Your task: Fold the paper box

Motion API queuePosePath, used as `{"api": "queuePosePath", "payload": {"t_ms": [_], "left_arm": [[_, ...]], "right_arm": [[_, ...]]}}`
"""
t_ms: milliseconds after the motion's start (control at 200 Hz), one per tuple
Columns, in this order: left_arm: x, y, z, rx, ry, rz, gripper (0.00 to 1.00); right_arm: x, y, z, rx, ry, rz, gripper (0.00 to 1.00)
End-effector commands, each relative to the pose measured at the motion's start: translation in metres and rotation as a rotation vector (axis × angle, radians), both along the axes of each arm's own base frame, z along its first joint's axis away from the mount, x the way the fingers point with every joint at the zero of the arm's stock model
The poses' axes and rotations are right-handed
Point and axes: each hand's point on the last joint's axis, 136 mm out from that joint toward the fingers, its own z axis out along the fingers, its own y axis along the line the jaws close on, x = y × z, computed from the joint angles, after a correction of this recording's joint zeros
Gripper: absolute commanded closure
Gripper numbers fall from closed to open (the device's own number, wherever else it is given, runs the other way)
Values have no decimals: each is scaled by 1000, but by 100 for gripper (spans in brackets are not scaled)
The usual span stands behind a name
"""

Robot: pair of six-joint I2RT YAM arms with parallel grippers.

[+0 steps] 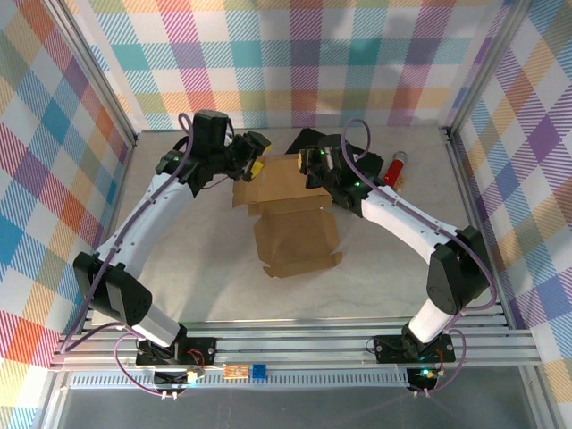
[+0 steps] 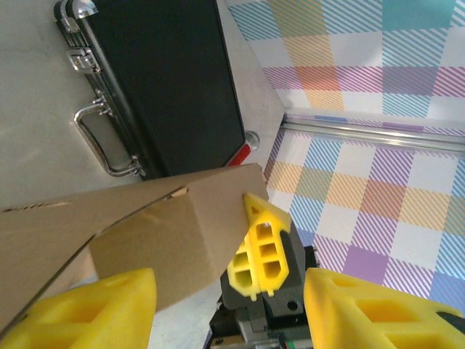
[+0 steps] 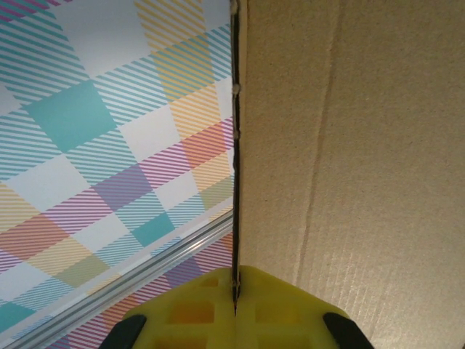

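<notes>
Toward the far edge of the table (image 1: 197, 268), roughly mid-width, we see the paper box (image 1: 290, 223) sitting half-formed. The near part lies flat-ish with its tabs sticking out, and the far part is lifted into a raised panel. The right pincer (image 3: 234, 282) is clenched on the thin edge of that lifted panel, and its wrist view shows the yellow fingers pinching the cardboard edge-on. The left pincer (image 1: 253, 165) sits at the far-left corner of the box with its fingers spread and nothing between them, so we'd call it released. Just behind all this are a black case (image 2: 171, 80) and a red cylinder (image 1: 396, 167) near the far right. Our read is that it's maybe midway: some creases and one wall are started, but the side walls, the tabs and the closing flap all look undone.
</notes>
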Motion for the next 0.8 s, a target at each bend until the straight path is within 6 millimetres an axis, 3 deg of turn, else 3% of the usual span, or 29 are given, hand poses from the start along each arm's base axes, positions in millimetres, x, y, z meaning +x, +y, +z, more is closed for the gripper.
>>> {"api": "queuePosePath", "payload": {"t_ms": [0,160,285,340,430,470,520,635,715,795], "left_arm": [[7,-18,0,-15,-37,-50,45],[2,-38,-2,-27,-15,-101,45],[2,-39,-9,-28,-3,-81,47],[4,-39,-11,-37,-8,-74,58],[7,-38,-9,-41,-16,-74,89],[8,-34,-7,-32,-19,-67,91],[7,-27,-2,-12,-35,-60,84],[-7,-6,21,77,-116,-88,43],[-27,12,25,177,-157,-120,41],[-53,28,13,282,-174,-183,47]], "right_arm": [[-6,2,31,26,-56,20,100],[-7,0,30,20,-54,18,100],[-8,2,31,24,-52,26,100],[-9,2,32,25,-51,29,100],[-10,0,33,10,-55,21,100],[-10,-4,32,-1,-58,11,100],[-11,-7,31,-13,-56,1,100],[-8,-20,28,-41,-47,-23,100],[-4,-27,27,-51,-38,-36,100],[-3,-31,25,-72,-12,-37,100]]}}
